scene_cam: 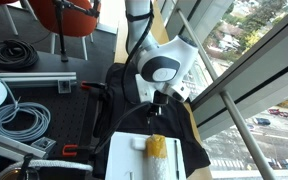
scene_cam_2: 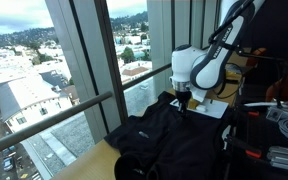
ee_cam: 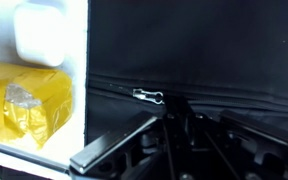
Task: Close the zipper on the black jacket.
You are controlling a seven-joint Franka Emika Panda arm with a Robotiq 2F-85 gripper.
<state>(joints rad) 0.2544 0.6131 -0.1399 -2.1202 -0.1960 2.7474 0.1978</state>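
Note:
The black jacket (scene_cam: 127, 88) lies spread on the table by the window; it also shows in the exterior view from the window side (scene_cam_2: 162, 135) and fills the wrist view (ee_cam: 194, 45). The zipper (ee_cam: 239, 101) runs as a thin line across the wrist view, with its small silver pull (ee_cam: 147, 96) showing just left of my fingertips. My gripper (ee_cam: 172, 110) points down onto the jacket in both exterior views (scene_cam: 156, 113) (scene_cam_2: 182, 104). Its fingers meet at the zipper's slider and look shut on it.
A white tray (scene_cam: 124, 160) holding a yellow packet (scene_cam: 156, 147) lies on the jacket beside the gripper; the packet (ee_cam: 24, 100) and a white object (ee_cam: 46, 30) show in the wrist view. Coiled black (scene_cam: 12, 54) and grey (scene_cam: 24, 120) cables lie nearby. A window rail (scene_cam: 234, 100) runs alongside.

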